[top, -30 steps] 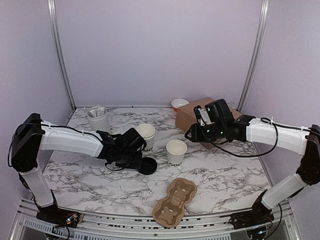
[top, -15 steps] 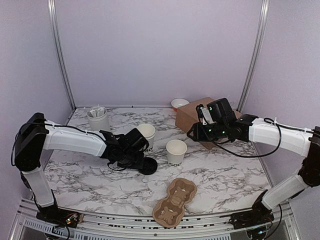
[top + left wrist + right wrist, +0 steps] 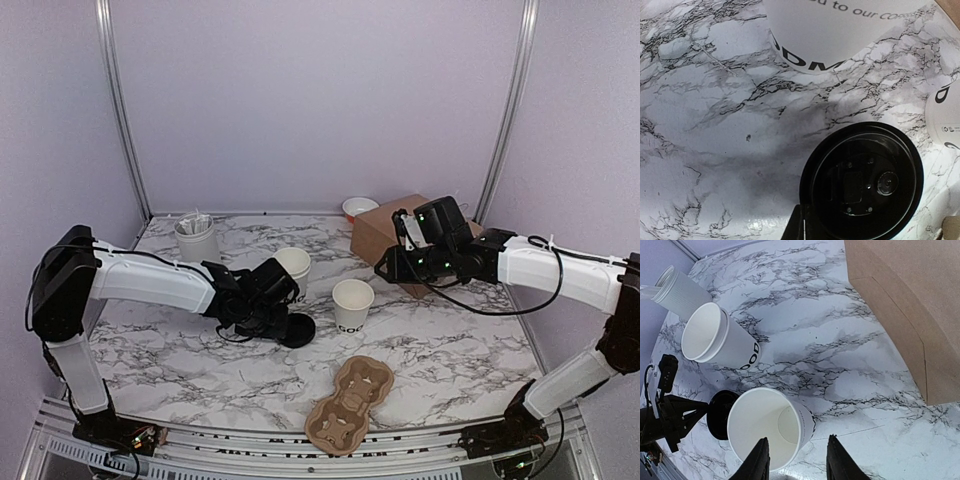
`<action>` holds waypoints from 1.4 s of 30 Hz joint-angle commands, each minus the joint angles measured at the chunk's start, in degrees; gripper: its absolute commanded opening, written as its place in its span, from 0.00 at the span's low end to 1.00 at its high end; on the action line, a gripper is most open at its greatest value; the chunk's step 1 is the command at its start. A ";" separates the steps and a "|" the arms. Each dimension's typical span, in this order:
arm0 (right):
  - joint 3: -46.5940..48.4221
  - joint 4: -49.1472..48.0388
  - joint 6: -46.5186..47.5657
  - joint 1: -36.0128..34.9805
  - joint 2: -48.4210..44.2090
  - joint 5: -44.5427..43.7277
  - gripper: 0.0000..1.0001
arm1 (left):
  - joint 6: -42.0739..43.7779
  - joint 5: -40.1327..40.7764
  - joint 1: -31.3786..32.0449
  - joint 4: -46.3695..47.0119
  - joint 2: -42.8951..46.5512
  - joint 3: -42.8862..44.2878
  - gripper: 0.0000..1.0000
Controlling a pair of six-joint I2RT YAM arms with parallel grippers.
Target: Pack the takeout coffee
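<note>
Three lidless white paper coffee cups with black lettering stand on the marble table: one at the centre and a nested stack of two behind and to its left. A round black lid lies flat on the table left of the centre cup. My left gripper is shut on that lid's near rim. Above and to the right of the centre cup hangs my right gripper, open and holding nothing.
A brown pulp cup carrier lies near the front edge. A brown cardboard box stands at the back right with a small white bowl behind it. A ribbed white canister of sticks stands at the back left.
My left gripper has closed onto the black lid's rim. My right gripper drew back slightly to the right, then held still.
</note>
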State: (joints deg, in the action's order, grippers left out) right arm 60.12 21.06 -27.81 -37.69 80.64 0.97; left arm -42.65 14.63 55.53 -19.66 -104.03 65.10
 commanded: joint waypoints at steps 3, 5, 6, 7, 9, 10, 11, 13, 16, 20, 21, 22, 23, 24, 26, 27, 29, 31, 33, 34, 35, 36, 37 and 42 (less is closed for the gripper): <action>1.59 0.82 0.69 0.32 -1.21 -0.36 0.37 | -0.41 0.72 0.54 -1.77 -1.26 2.25 0.00; 1.82 0.87 0.81 0.34 -1.06 -0.35 0.37 | -0.37 0.43 0.55 -1.76 -1.42 2.54 0.00; 2.00 0.92 0.86 0.34 -1.02 -0.36 0.37 | -0.33 0.28 0.55 -1.77 -1.55 2.71 0.00; 2.20 1.06 0.99 0.34 -0.93 -0.36 0.37 | -0.25 0.18 0.61 -1.78 -1.65 2.84 0.00; 2.49 1.30 1.22 0.34 -0.88 -0.52 0.37 | -0.19 0.26 0.62 -1.75 -1.66 2.97 0.00; 2.54 1.31 1.26 0.34 -0.92 -0.55 0.37 | -0.23 0.42 0.60 -1.74 -1.51 2.96 0.00; 2.56 1.46 1.35 0.29 -0.95 -0.66 0.37 | -0.24 0.59 0.59 -1.76 -1.26 2.89 0.00; 2.73 1.90 1.49 0.05 -0.92 -1.27 0.37 | -0.26 0.81 0.61 -1.77 -0.59 2.70 0.00; 3.46 2.99 1.92 -1.09 -0.88 -3.41 0.37 | -0.04 1.25 0.59 -1.85 0.61 2.60 0.00; 4.63 4.36 2.28 -2.62 -0.75 -6.11 0.37 | 0.29 1.22 0.63 -2.32 1.83 2.53 0.05; 4.51 4.35 2.21 -2.71 -0.79 -6.23 0.37 | 0.37 1.07 0.63 -2.48 1.89 2.49 0.10; 4.43 4.28 2.18 -2.73 -0.81 -6.32 0.37 | 0.38 0.94 0.63 -2.56 1.81 2.49 0.16; 4.30 4.14 2.19 -2.74 -0.90 -6.33 0.37 | 0.44 1.00 0.63 -2.67 1.58 2.44 0.21; 4.23 4.08 2.15 -2.74 -0.90 -6.33 0.37 | 0.46 1.16 0.71 -2.92 1.36 2.47 0.25; 4.16 4.08 2.12 -2.82 -0.92 -6.25 0.37 | 0.63 1.27 0.85 -3.33 0.51 2.68 0.29; 4.13 4.08 2.10 -2.83 -1.03 -6.25 0.37 | 0.64 1.15 0.89 -3.44 -0.03 2.81 0.31; 3.97 4.08 2.13 -2.83 -1.09 -6.30 0.37 | 0.71 1.10 1.13 -3.64 -0.97 3.28 0.31; 3.89 4.15 2.23 -2.82 -1.35 -6.40 0.37 | 0.86 1.26 1.32 -3.65 -1.91 3.99 0.31; 3.73 4.17 2.16 -2.85 -1.51 -6.55 0.37 | 1.14 1.31 1.33 -3.86 -2.68 4.86 0.31; 3.69 4.21 2.18 -2.83 -1.69 -6.59 0.37 | 1.23 1.32 1.40 -3.90 -3.13 5.24 0.31; 3.56 4.24 2.10 -2.83 -1.86 -6.65 0.37 | 1.25 1.40 1.42 -4.04 -3.50 5.52 0.30; 3.38 4.25 2.10 -2.83 -2.07 -6.73 0.37 | 1.38 1.49 1.43 -4.19 -3.85 5.85 0.30; 3.22 4.25 2.02 -2.83 -2.25 -6.77 0.37 | 1.43 1.64 1.43 -4.23 -4.16 6.15 0.29; 2.39 4.28 1.80 -2.83 -3.15 -6.86 0.37 | 1.52 3.63 1.42 -5.88 -5.77 7.43 0.26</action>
State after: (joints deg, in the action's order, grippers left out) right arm 62.24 24.56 -26.11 -40.23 79.61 -5.08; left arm -41.82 15.92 56.71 -22.28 -108.22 70.63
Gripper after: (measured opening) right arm 0.369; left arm 0.270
